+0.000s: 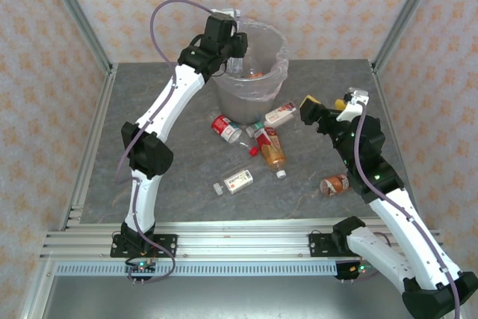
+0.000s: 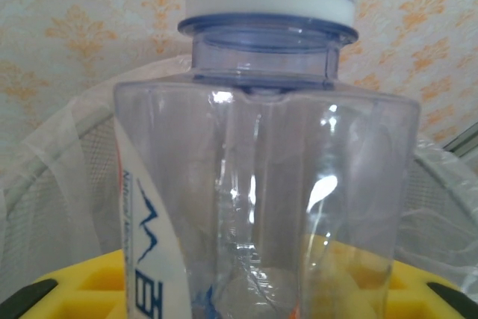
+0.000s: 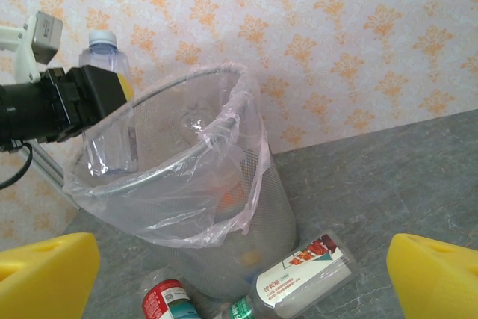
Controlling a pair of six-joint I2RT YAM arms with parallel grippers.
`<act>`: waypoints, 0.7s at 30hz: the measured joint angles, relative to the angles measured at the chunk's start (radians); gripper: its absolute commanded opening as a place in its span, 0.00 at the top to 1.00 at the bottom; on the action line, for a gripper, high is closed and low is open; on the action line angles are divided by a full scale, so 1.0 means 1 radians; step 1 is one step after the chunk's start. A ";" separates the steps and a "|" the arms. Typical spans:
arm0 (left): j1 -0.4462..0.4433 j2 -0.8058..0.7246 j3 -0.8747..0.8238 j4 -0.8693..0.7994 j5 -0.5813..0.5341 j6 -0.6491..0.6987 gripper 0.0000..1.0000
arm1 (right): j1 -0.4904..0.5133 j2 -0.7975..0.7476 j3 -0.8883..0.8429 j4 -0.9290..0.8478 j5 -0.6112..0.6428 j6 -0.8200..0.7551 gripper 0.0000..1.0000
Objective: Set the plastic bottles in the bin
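The left gripper [image 2: 239,293] is clamping a clear bottle [image 2: 261,184] upright just inside the bin [image 3: 254,207] rim; releasing here is risking the bottle clipping the rim or liner [image 3: 224,132] and tumbling outside; the right gripper [image 1: 325,104] is hovering wide open near loose bottles [image 1: 272,147].

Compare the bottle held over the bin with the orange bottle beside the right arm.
Held bottle: upright in the left pincer, over the bin; orange bottle: lying on the table. Held bottle: clear, white cap; orange bottle: orange-bodied. Both are small plastic bottles.
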 measured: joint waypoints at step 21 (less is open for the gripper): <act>0.000 0.053 0.097 -0.098 0.014 -0.026 0.15 | 0.000 0.035 -0.043 0.005 0.031 0.060 0.01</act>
